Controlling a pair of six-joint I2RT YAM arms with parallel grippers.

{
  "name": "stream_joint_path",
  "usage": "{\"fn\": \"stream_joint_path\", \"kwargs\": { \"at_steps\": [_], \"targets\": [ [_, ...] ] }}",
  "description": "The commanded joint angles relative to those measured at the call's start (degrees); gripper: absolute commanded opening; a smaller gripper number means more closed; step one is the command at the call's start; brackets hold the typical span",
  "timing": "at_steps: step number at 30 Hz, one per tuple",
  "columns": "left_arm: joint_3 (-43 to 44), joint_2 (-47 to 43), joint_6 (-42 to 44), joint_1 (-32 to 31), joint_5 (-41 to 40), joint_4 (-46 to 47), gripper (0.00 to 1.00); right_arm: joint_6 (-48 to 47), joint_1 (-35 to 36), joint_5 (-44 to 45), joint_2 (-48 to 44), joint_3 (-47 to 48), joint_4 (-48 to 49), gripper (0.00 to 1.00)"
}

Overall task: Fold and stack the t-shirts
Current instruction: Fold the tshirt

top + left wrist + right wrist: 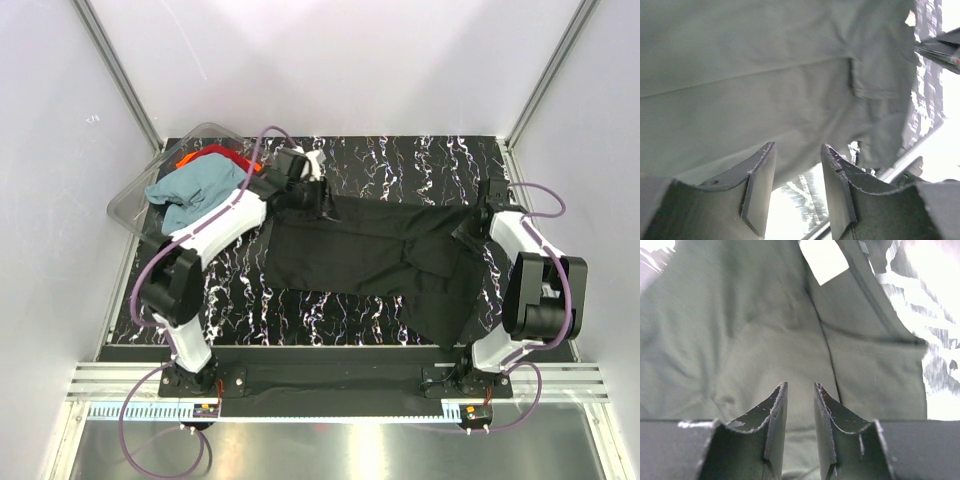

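No readable writing. The white tag (823, 260) at the neck seam looks blank, though glare may be washing it out. The black t-shirt (380, 255) is spread wide across the marbled table (400, 165) between the arms, creased, with one part trailing toward the near right. In the wrist views it reads washed-out grey-green.

Left gripper (798, 146) is at the shirt's left edge, fingers well apart, table showing through the gap. Right gripper (800, 385) is over the cloth near the collar – narrow gap, nothing visibly pinched.

The teal-blue shirt (195, 190) and red-orange shirt (215, 155) are bunched in the clear tub (135, 195) at far left – the red one mostly hidden.
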Motion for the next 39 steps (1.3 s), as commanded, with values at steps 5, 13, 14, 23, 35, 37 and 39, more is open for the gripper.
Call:
{"fn": "stream_joint_path", "kwargs": {
  "at_steps": [5,13,14,23,35,37,39],
  "targets": [
    [4.7,8.3,-6.2,-2.7,7.7,7.4,0.43,7.0,0.2,0.6,-5.5,-6.9,-2.0,0.33],
    [6.6,13.9,-6.8,-4.2,5.0,9.9,0.43,12.4,0.2,-1.9,-8.8,-12.7,-1.7,0.29],
    [6.6,14.5,-6.5,-3.9,3.9,9.7,0.43,13.0,0.2,-1.7,-10.3,-14.0,-1.7,0.30],
    [14.5,23.7,-6.7,2.1,1.4,9.1,0.43,15.4,0.2,-0.1,-13.3,-17.2,-1.3,0.34],
    [18.1,26.8,-3.8,6.5,-2.9,8.5,0.43,20.0,0.2,0.0,-14.0,-19.6,1.3,0.34],
    [18.4,27.9,-3.9,7.6,-2.4,8.5,0.43,20.2,0.2,0.1,-13.2,-19.7,1.7,0.34],
    [19.0,29.0,-3.9,8.3,-1.4,8.5,0.42,20.7,0.2,0.0,-13.5,-20.0,1.9,0.33]
  ]
}}
